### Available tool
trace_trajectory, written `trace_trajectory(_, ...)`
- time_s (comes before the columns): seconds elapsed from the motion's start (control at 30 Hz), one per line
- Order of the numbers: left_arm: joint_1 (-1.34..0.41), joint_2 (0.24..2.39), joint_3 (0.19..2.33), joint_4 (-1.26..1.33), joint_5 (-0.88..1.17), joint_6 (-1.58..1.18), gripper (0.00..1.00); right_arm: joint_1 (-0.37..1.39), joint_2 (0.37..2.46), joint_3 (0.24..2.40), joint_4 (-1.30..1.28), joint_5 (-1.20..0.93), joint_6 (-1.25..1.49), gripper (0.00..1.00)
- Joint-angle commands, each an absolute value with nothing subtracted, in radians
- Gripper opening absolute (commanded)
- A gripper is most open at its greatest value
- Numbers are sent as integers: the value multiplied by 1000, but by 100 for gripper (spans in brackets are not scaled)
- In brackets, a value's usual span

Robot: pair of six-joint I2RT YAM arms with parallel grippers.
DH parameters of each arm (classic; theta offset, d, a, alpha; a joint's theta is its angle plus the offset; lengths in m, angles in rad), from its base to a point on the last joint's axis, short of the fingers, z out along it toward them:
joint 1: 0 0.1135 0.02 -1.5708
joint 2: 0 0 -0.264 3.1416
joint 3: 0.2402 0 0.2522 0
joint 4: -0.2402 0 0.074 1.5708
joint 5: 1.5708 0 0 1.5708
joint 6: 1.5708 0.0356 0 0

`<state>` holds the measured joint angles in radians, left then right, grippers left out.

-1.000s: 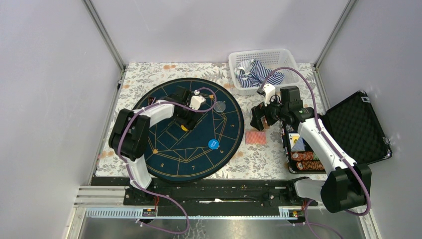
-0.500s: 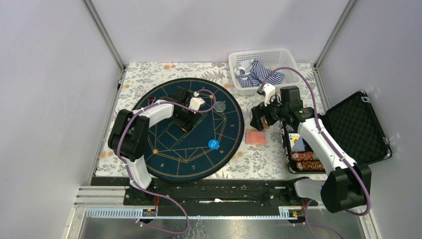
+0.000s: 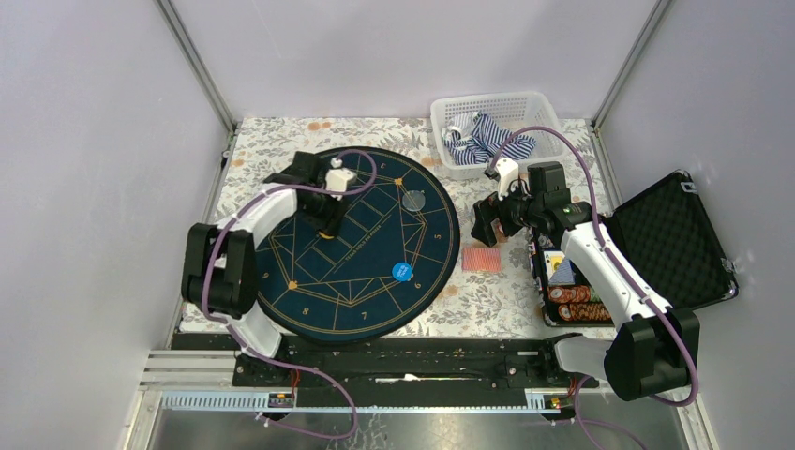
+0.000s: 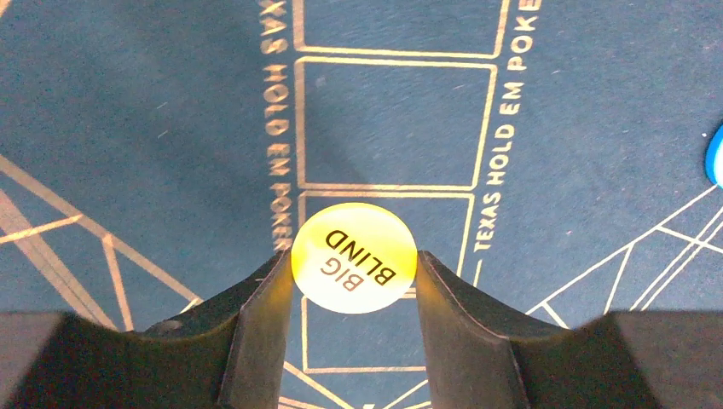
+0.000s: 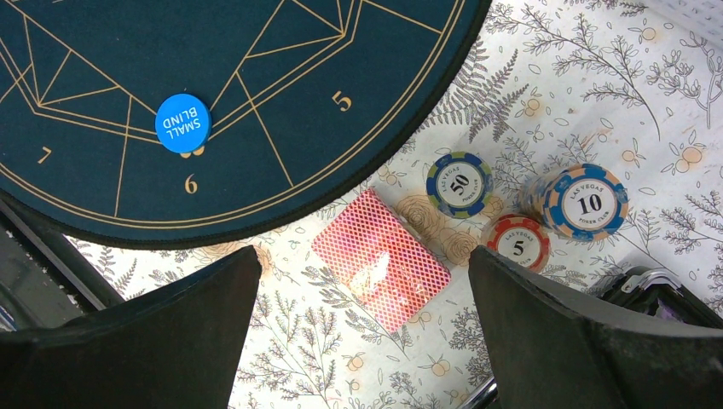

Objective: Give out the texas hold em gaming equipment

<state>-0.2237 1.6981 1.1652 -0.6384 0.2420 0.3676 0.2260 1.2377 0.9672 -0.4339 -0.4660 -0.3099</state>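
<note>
Floral worktop carries round navy Texas Hold Em mat. Versus a second ago: left arm swung from mat centre toward far-left part; right arm unmoved. Left end effector narrow, clamping yellow BIG BLIND disc by edges over mat's printed boxes; lettering legible only in left wrist view. Right end effector spread wide, holding nothing, above red-backed card deck on worktop just off mat. Right wrist view alone resolves 50 chip, 10 chip stack, 5 chip beside deck, and blue SMALL BLIND disc on mat near 6.
</note>
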Motion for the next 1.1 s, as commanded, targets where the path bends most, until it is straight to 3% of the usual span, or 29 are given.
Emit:
trace_trajectory(0.0, -125, 1611, 1197, -684, 276, 398, 47, 219, 1223, 979, -431, -497, -325, 100)
trace_trajectory(0.37, 105, 1653, 1137, -607, 270, 462, 47, 219, 1218, 983, -437, -512, -324, 100)
trace_trajectory(1.07, 132, 1758, 1067, -413, 198, 483, 50, 219, 1230, 982, -436, -504, -324, 100)
